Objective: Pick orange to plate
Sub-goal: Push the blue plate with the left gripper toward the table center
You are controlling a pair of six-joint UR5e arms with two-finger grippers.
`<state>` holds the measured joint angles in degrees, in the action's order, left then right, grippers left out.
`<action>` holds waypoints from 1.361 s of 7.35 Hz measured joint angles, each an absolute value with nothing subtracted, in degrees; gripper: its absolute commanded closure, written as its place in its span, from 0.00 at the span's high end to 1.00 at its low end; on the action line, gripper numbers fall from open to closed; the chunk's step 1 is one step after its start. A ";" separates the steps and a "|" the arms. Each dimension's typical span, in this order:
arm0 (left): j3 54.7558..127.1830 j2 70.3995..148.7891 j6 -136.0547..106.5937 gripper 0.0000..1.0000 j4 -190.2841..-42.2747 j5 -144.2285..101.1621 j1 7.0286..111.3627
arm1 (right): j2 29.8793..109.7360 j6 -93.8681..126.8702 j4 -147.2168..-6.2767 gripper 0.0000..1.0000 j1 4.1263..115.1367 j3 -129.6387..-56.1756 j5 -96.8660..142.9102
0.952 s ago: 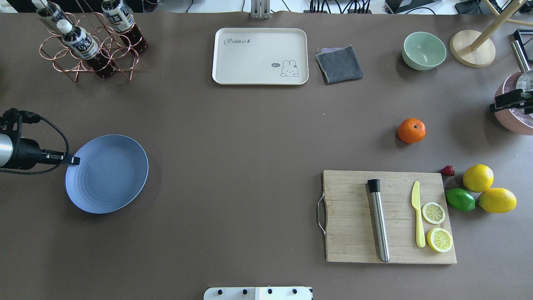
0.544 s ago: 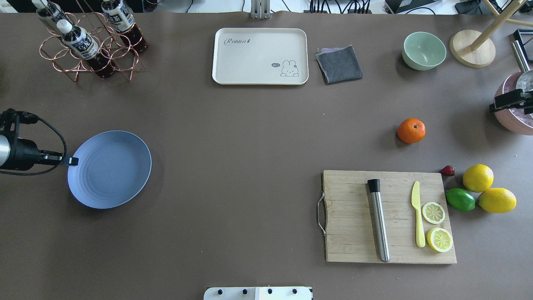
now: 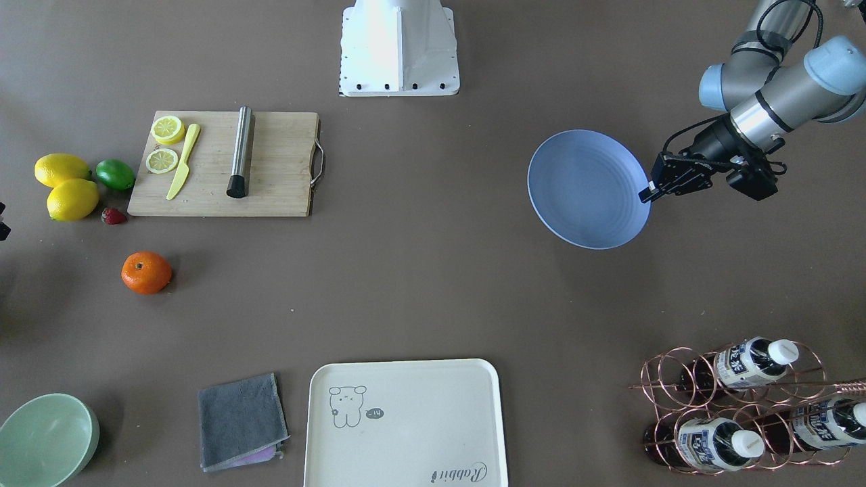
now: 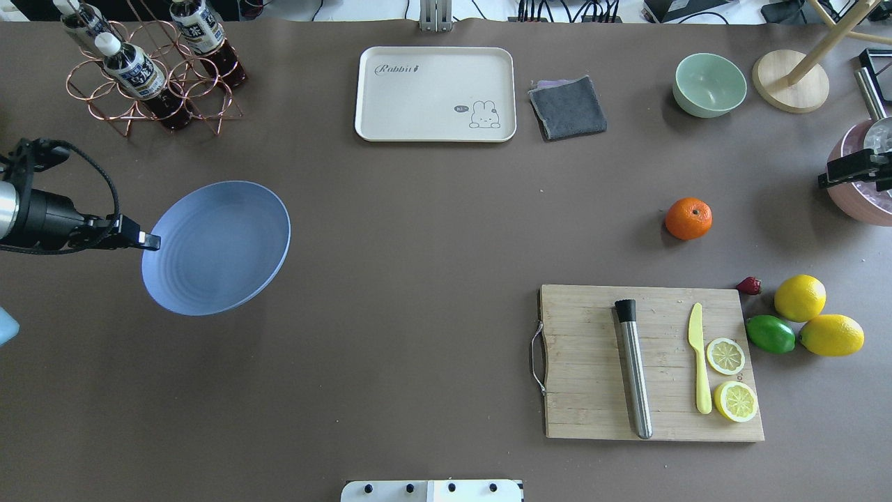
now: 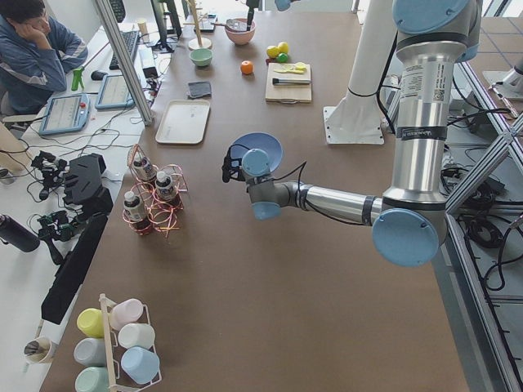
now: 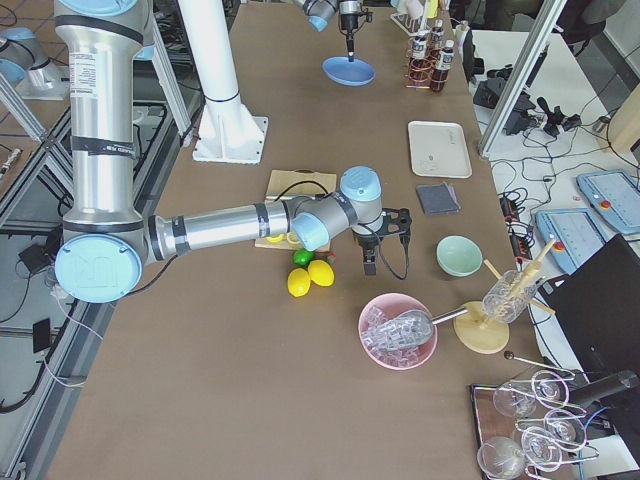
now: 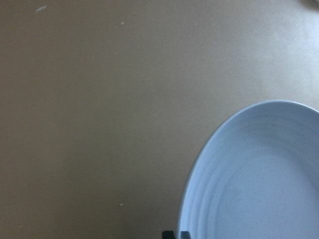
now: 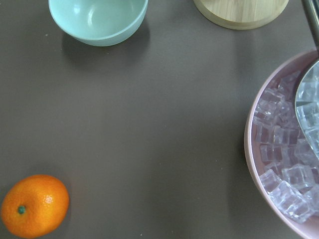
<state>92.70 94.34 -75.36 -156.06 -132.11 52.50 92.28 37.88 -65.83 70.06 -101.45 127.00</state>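
Observation:
The orange [image 4: 688, 218] rests on the brown table right of centre, beyond the cutting board; it also shows as the orange [image 3: 146, 272] and the orange [image 8: 35, 205]. The blue plate [image 4: 216, 247] hangs tilted above the table's left side, its shadow below it. My left gripper [image 4: 150, 242] is shut on the plate's left rim, seen also as the left gripper [image 3: 646, 194]. The plate [image 7: 259, 174] fills the lower right of the left wrist view. My right gripper [image 4: 826, 178] hovers at the far right edge, right of the orange, its two dark fingers apart and holding nothing.
A cutting board [image 4: 592, 404] carries a steel muddler, a yellow knife and lemon slices. Two lemons [image 4: 800, 298], a lime and a strawberry lie beside it. A cream tray [image 4: 435, 94], grey cloth [image 4: 568, 107], green bowl [image 4: 709, 84], pink ice bowl [image 8: 284, 149] and bottle rack [image 4: 150, 70] line the back.
My left gripper has lifted the plate off the table and carried it right and away from the robot. The orange and the right arm have not moved.

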 measured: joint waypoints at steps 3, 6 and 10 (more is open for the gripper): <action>93.09 109.46 -83.02 0.00 -141.68 -116.43 40.39 | 92.36 37.86 -65.83 1.00 69.98 -101.46 127.06; 90.11 117.50 -83.27 0.00 -130.30 -104.25 32.28 | 92.32 37.87 -65.83 1.00 69.96 -101.43 127.06; 88.48 118.69 -82.55 0.99 -129.43 -101.71 30.86 | 92.06 37.88 -65.83 1.00 69.80 -101.25 127.09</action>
